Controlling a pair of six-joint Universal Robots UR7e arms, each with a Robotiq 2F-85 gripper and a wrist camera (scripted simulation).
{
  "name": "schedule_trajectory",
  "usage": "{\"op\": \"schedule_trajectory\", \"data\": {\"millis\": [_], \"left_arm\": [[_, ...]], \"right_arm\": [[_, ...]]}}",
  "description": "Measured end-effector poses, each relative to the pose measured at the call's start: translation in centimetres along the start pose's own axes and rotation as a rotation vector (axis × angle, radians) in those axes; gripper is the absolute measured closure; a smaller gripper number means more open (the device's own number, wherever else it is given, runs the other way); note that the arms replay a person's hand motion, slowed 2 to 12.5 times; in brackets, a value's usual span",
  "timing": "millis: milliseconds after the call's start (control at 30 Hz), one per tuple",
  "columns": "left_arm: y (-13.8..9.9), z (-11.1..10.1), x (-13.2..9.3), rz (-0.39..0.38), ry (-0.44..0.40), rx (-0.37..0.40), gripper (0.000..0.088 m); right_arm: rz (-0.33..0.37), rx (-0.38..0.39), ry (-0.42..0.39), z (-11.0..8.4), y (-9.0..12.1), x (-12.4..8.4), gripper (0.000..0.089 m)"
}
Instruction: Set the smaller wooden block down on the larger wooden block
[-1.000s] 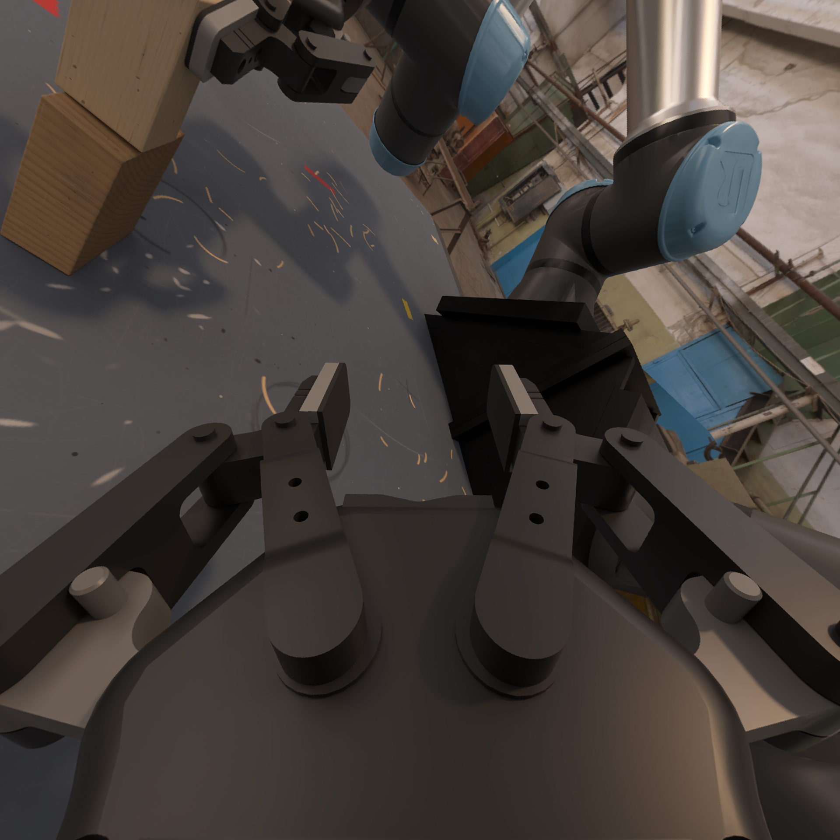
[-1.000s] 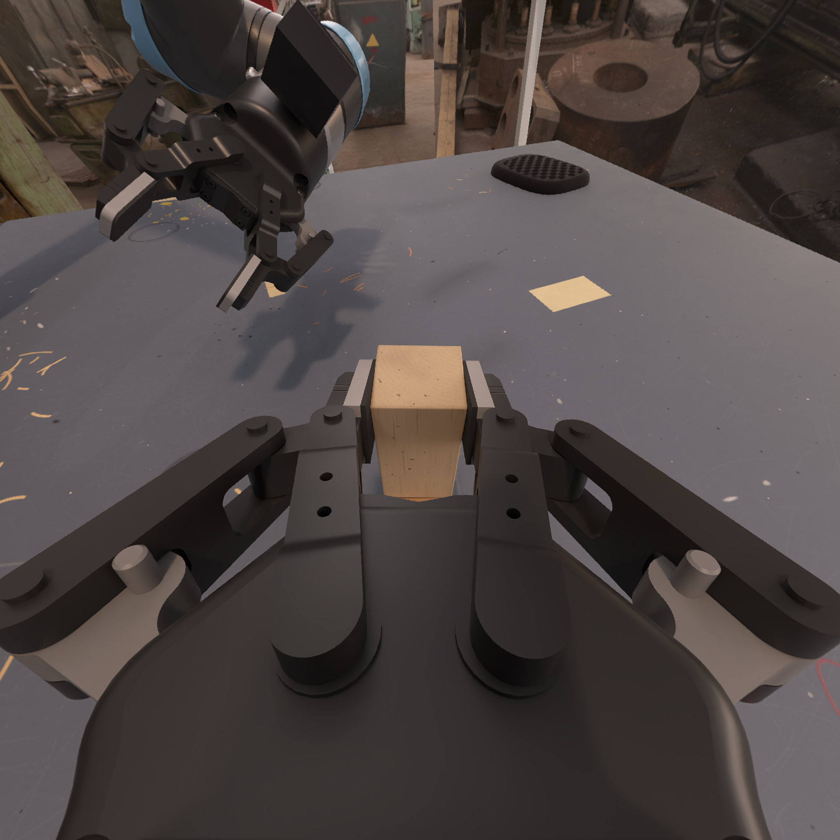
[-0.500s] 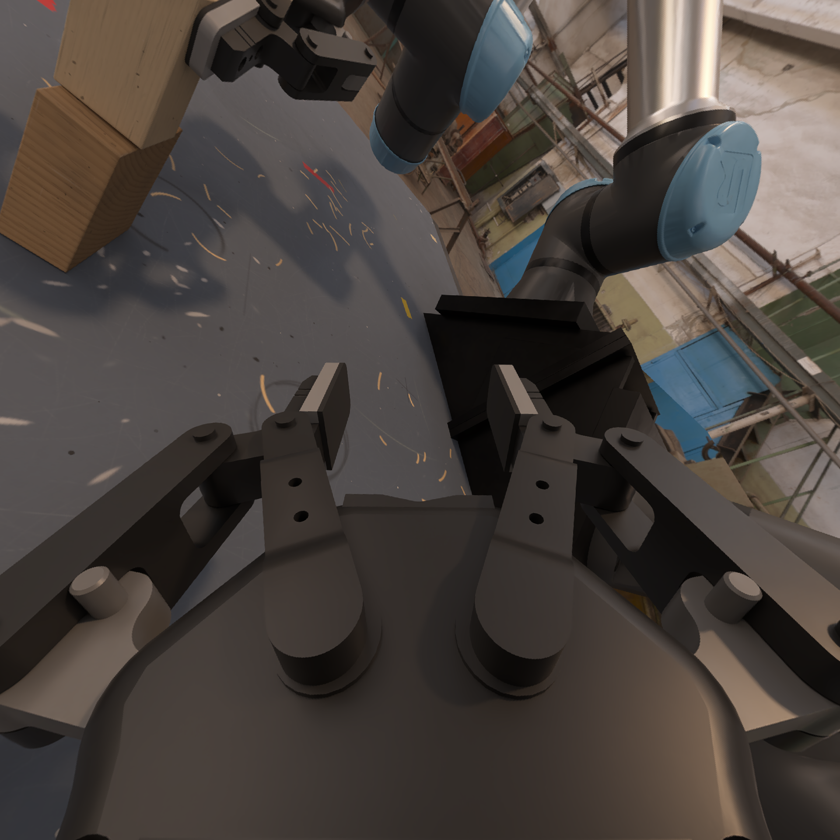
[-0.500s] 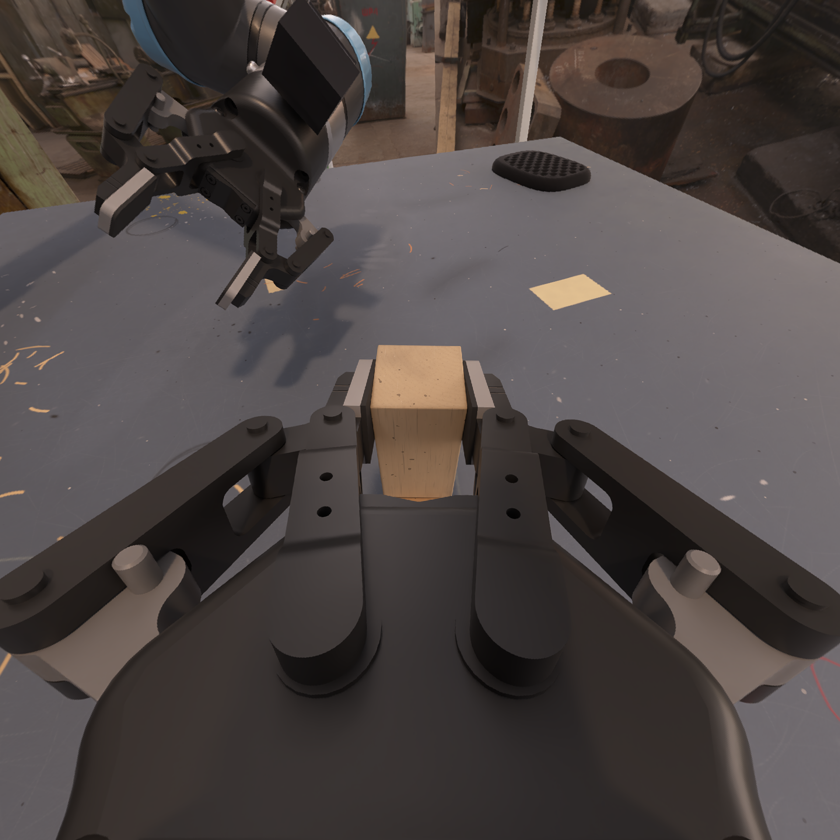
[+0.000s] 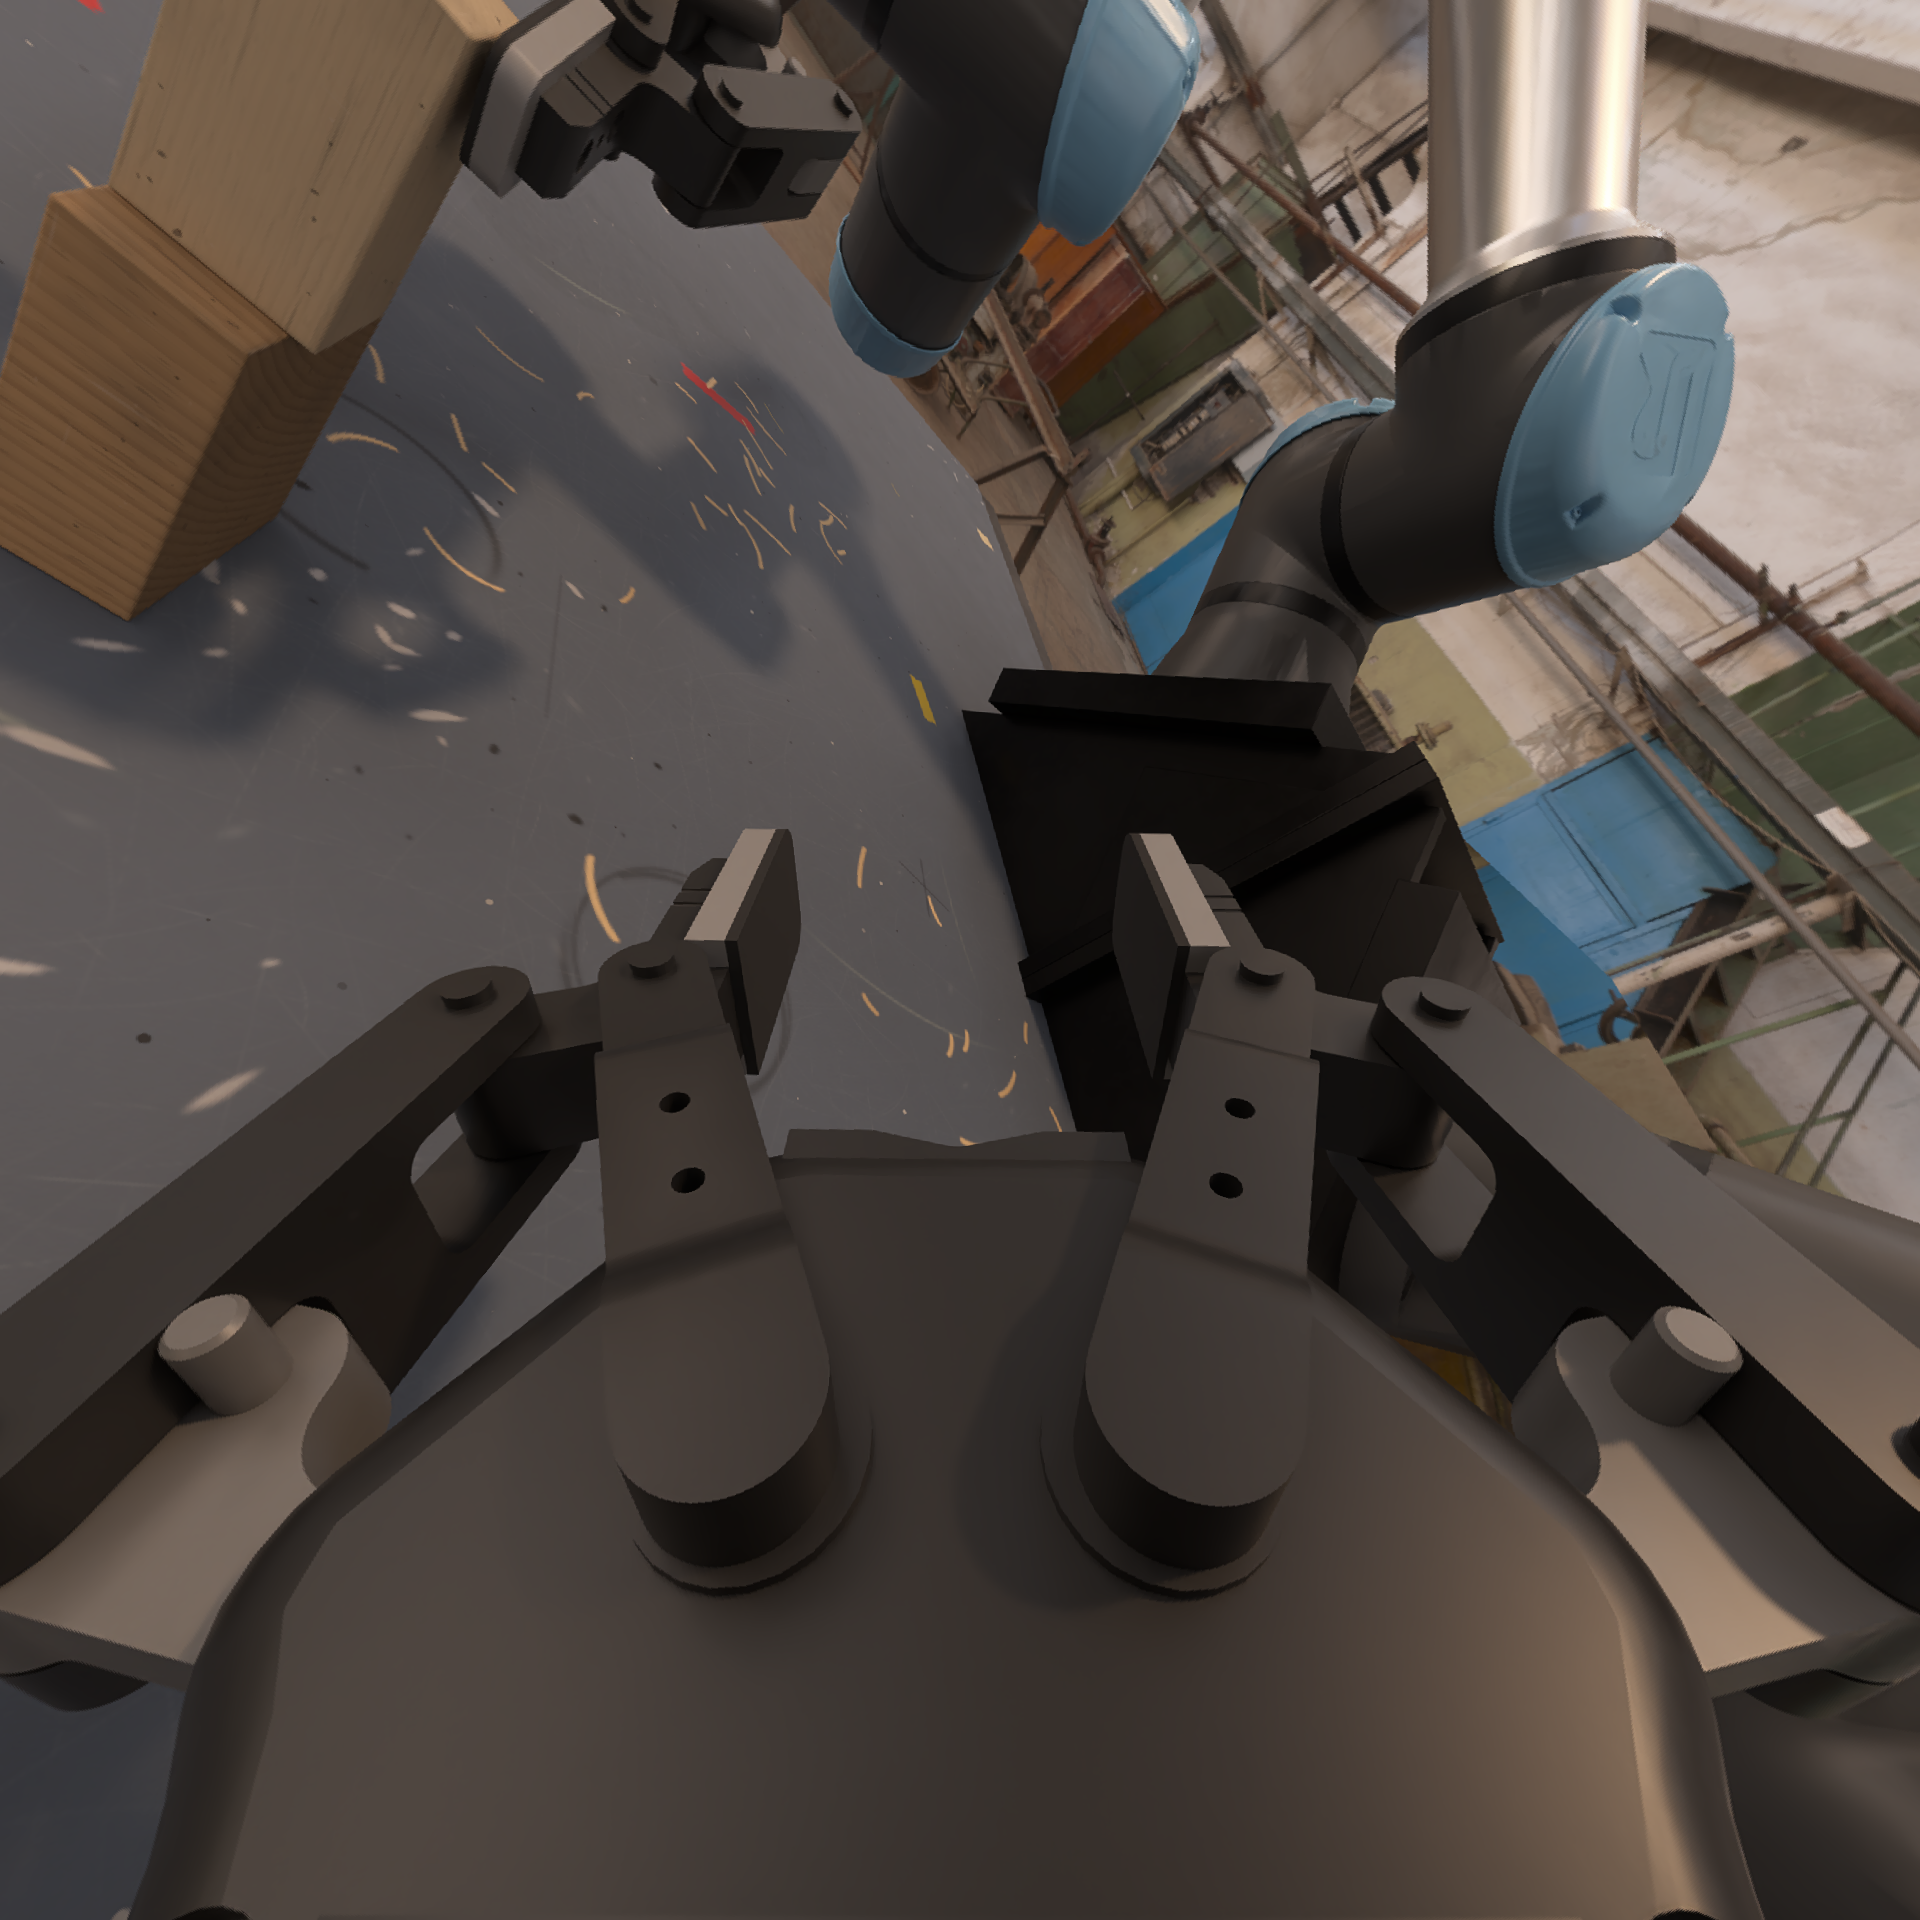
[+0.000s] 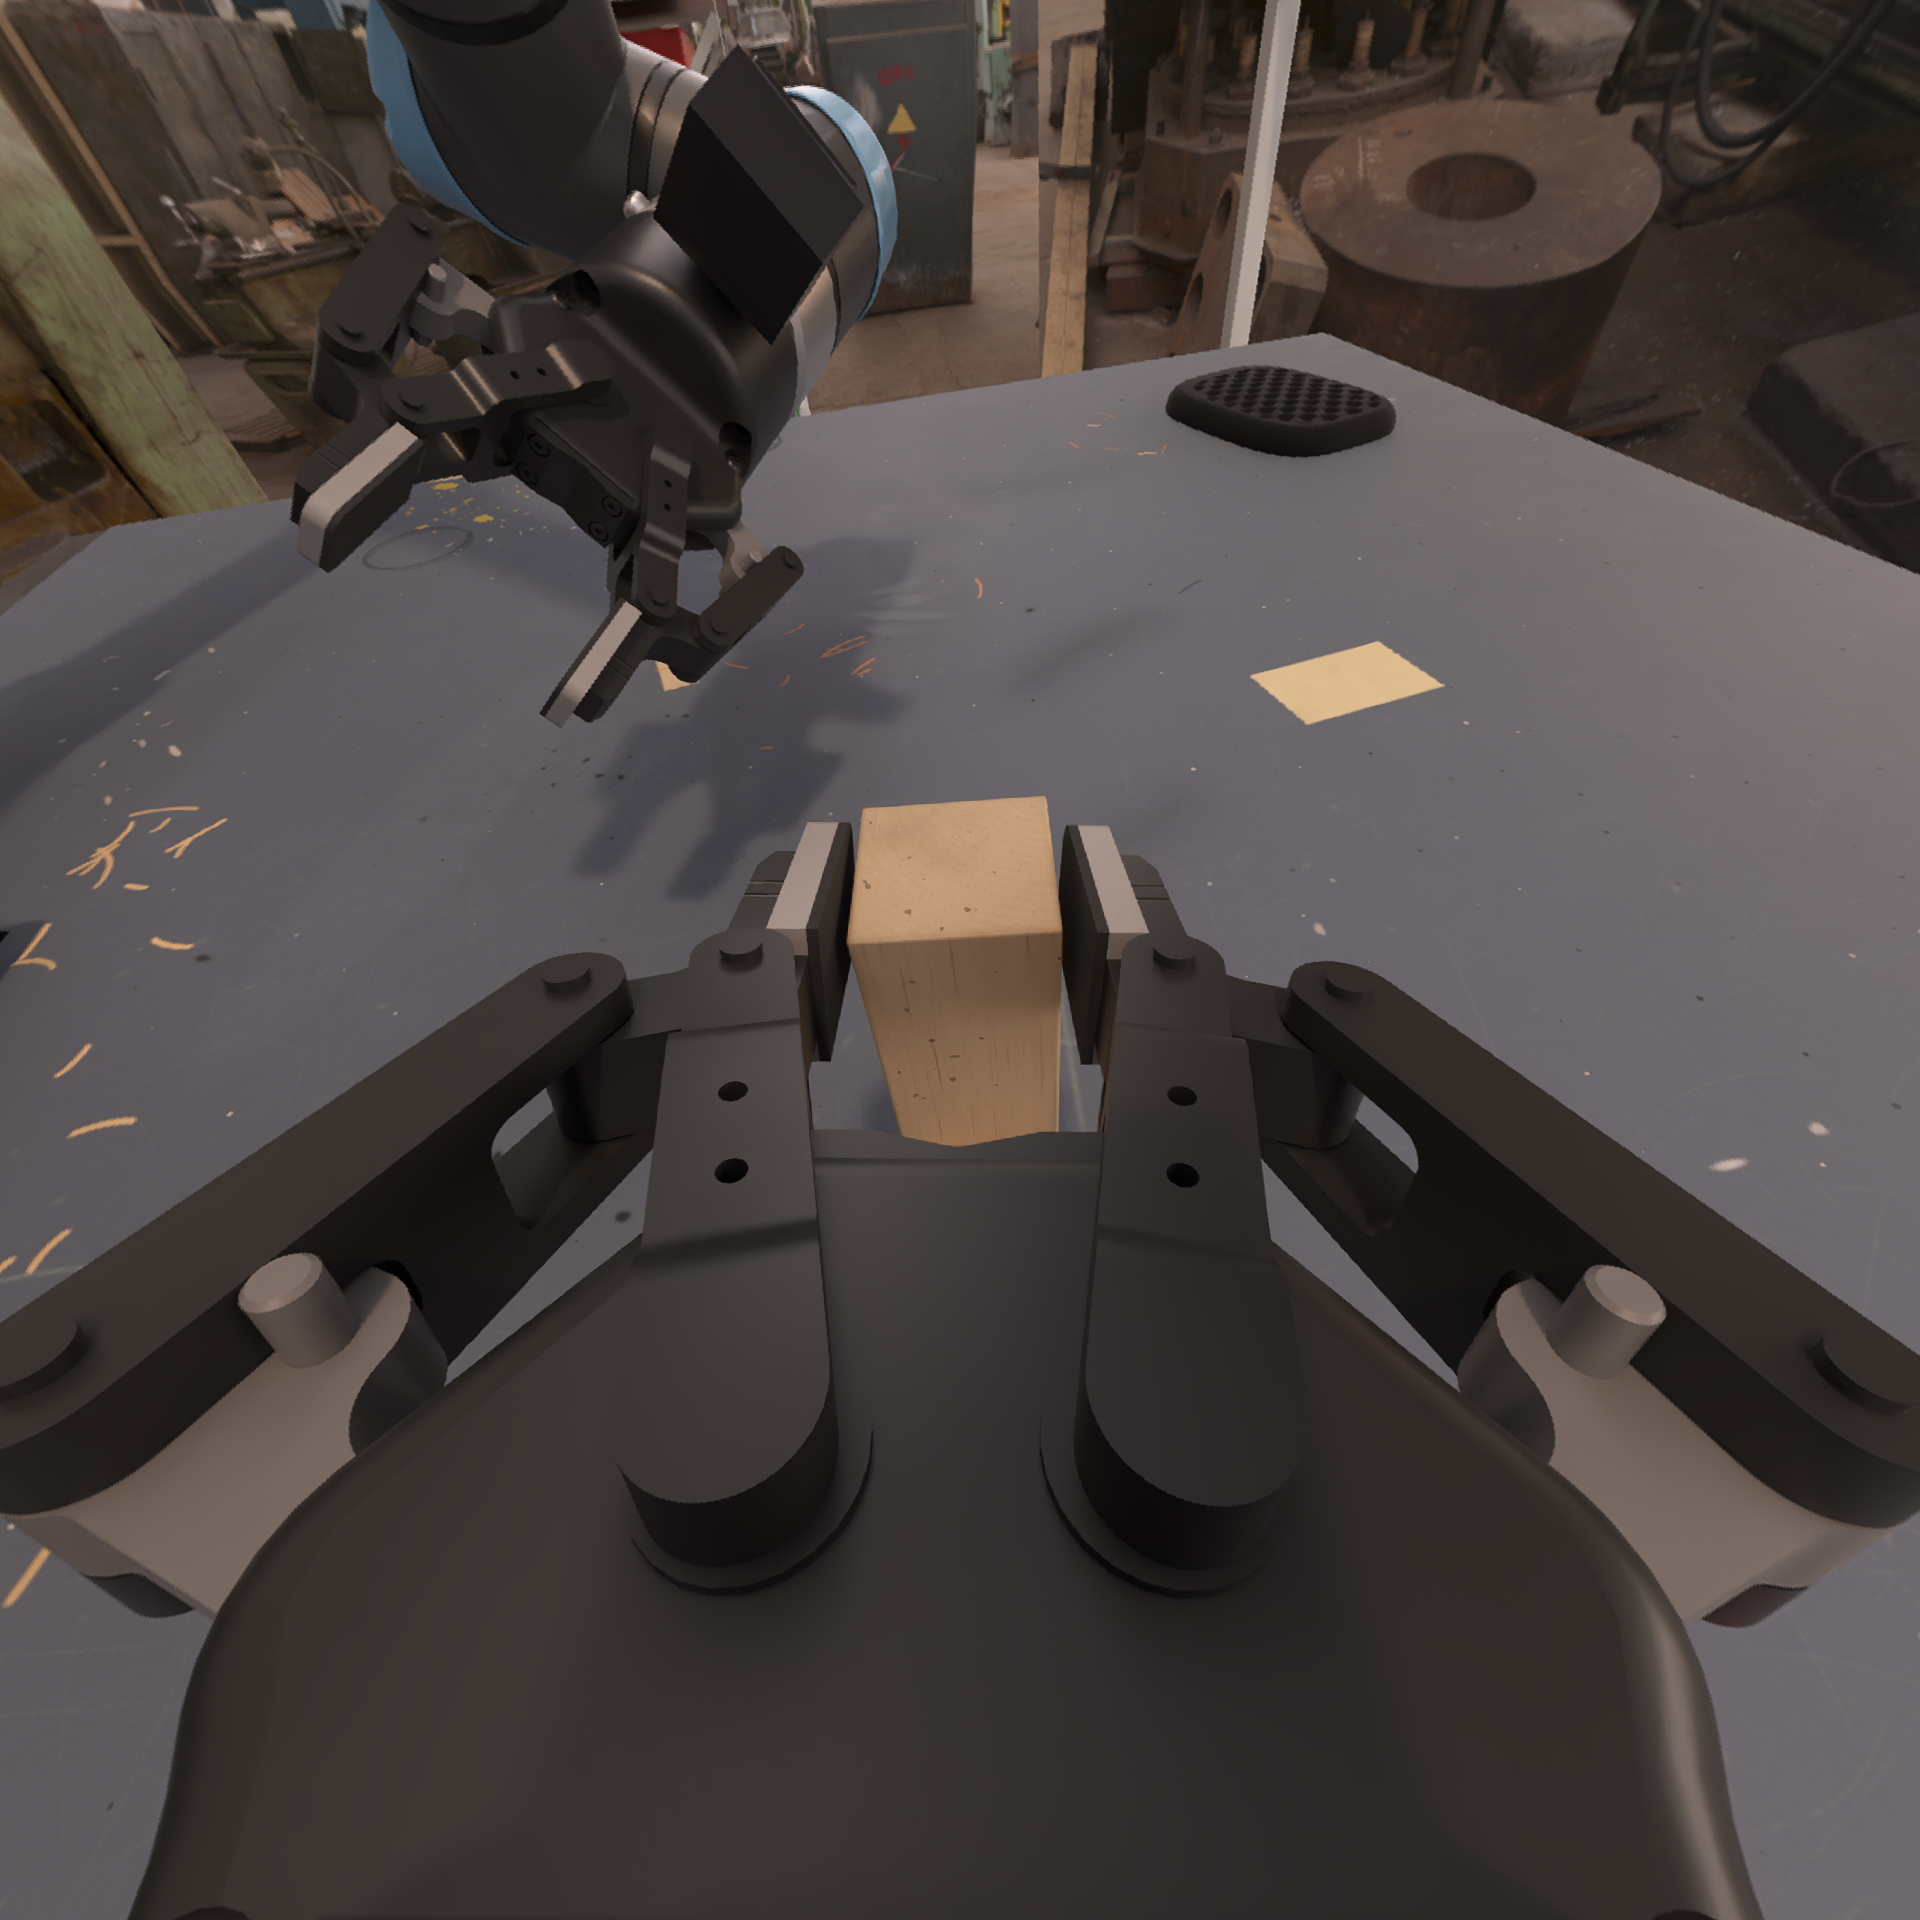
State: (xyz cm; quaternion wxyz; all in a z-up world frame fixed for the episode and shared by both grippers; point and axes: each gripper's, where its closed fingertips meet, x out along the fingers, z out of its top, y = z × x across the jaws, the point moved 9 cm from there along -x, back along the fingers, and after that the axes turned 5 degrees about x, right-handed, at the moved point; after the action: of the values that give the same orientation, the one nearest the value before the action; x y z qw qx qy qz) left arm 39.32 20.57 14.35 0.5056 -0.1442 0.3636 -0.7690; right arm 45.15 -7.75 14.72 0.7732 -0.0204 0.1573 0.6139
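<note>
In the left wrist view the smaller pale wooden block (image 5: 281, 156) stands on the larger, darker wooden block (image 5: 156, 416) at the top left of the grey table. One finger (image 5: 520, 99) of my right gripper is beside its upper part. In the right wrist view my right gripper (image 6: 951, 883) straddles the small block (image 6: 951, 987), open, with a thin gap at each pad. The larger block is hidden below. My left gripper (image 5: 951, 894) is open and empty, hovering above the table away from the blocks. It also shows in the right wrist view (image 6: 468, 592).
A black perforated pad (image 6: 1283, 410) lies near the table's far edge and a pale yellow square patch (image 6: 1345, 681) lies on the table (image 6: 1455, 935). A black mount (image 5: 1195, 831) sits at the table's edge under the right arm (image 5: 1558, 416).
My right gripper's fingers have parted slightly from the small block, which stays on the larger block. The left gripper has hardly moved.
</note>
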Motion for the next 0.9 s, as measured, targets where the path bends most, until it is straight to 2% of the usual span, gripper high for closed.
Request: {"op": "schedule_trajectory", "data": {"millis": [467, 900], "left_arm": [[-0.09, -0.06, 0.07, -0.003, 0.0, 0.001, 0.0334], [-0.23, -0.09, -0.03, -0.007, -0.012, 0.005, 0.0331]], "right_arm": [[-0.029, 0.004, -0.016, 0.18, -0.08, -0.18, 0.0356], [-0.071, -0.009, -0.018, 0.7, 0.15, -0.95, 0.0284]]}}
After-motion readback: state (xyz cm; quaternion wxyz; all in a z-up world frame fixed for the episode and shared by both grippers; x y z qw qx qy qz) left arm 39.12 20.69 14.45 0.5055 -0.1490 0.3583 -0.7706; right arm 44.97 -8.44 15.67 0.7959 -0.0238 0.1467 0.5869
